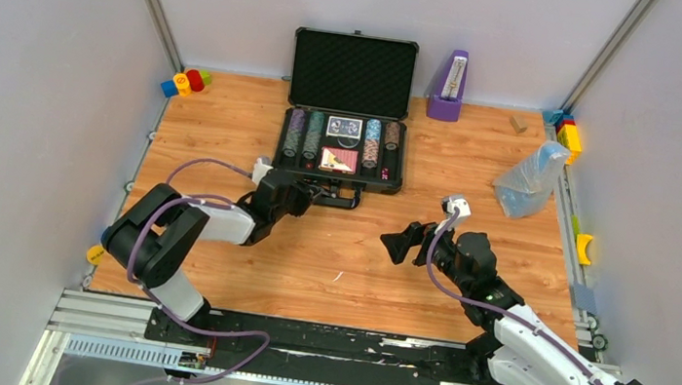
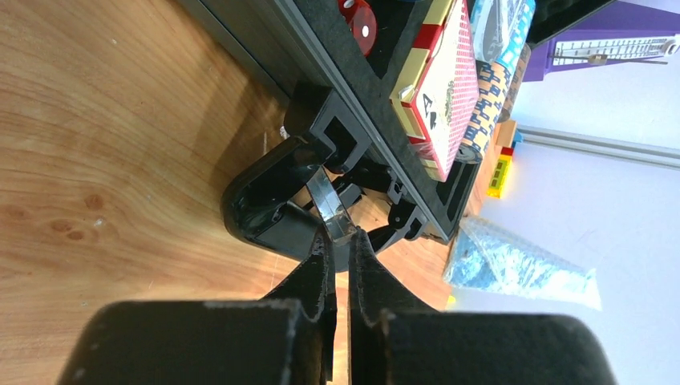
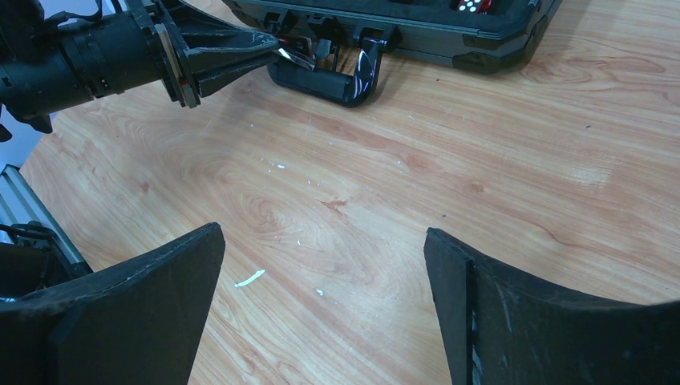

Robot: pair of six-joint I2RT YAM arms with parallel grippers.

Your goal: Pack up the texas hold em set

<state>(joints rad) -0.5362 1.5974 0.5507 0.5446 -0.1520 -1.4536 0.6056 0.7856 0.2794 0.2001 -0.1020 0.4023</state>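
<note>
The black briefcase (image 1: 338, 180) lies open at the back middle, its foam-lined lid (image 1: 353, 73) upright. Inside stand rows of poker chips (image 1: 295, 133), a blue card deck (image 1: 344, 127) and a red card deck (image 1: 339, 160). My left gripper (image 1: 310, 190) is at the case's front wall by the handle (image 1: 341, 198). In the left wrist view the gripper (image 2: 341, 234) is shut on a silver metal latch (image 2: 329, 196) beside the handle (image 2: 265, 200). My right gripper (image 1: 397, 244) hangs open over bare wood (image 3: 321, 233), holding nothing, to the right of the case.
A purple metronome (image 1: 448, 86) stands right of the lid. A clear plastic bag (image 1: 530, 179) lies at the right. Coloured blocks sit in the back left corner (image 1: 184, 82) and the back right corner (image 1: 568, 132). A small wooden block (image 1: 518, 124) lies near the back edge.
</note>
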